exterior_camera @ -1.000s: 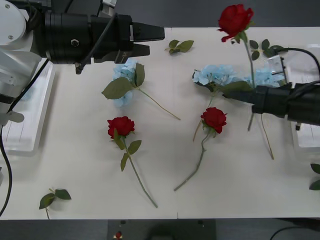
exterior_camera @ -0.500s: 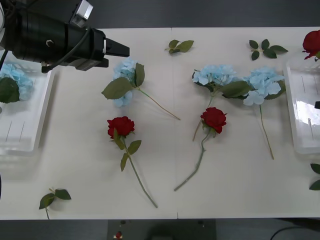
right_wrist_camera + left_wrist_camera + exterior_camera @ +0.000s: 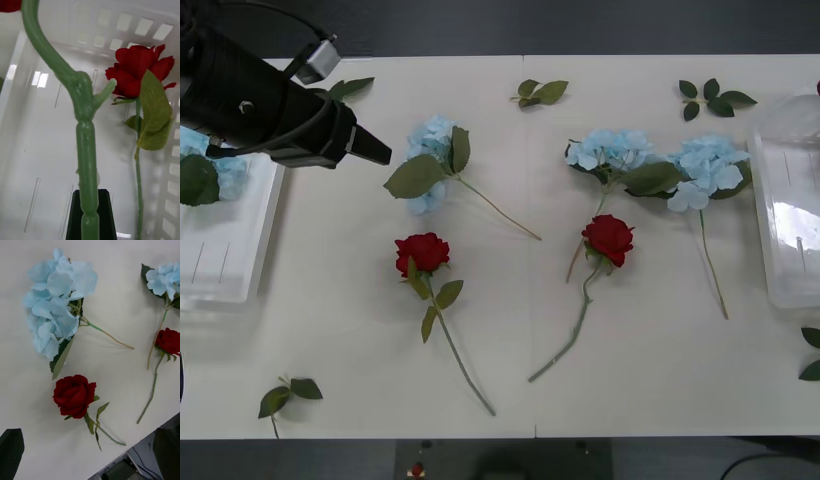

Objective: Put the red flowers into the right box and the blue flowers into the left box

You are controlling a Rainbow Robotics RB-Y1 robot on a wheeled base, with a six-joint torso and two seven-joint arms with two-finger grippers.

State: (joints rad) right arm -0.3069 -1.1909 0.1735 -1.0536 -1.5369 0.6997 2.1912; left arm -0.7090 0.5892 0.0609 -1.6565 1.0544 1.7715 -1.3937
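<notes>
Green stem sits pinched in the right gripper over the right box, beside a boxed rose; it should lower before releasing. Left gripper spread wide near the table's leftmost hydrangea.

no readable text, labels or numbers anywhere

one rose lies in the right box; two roses mid-table.
</notes>
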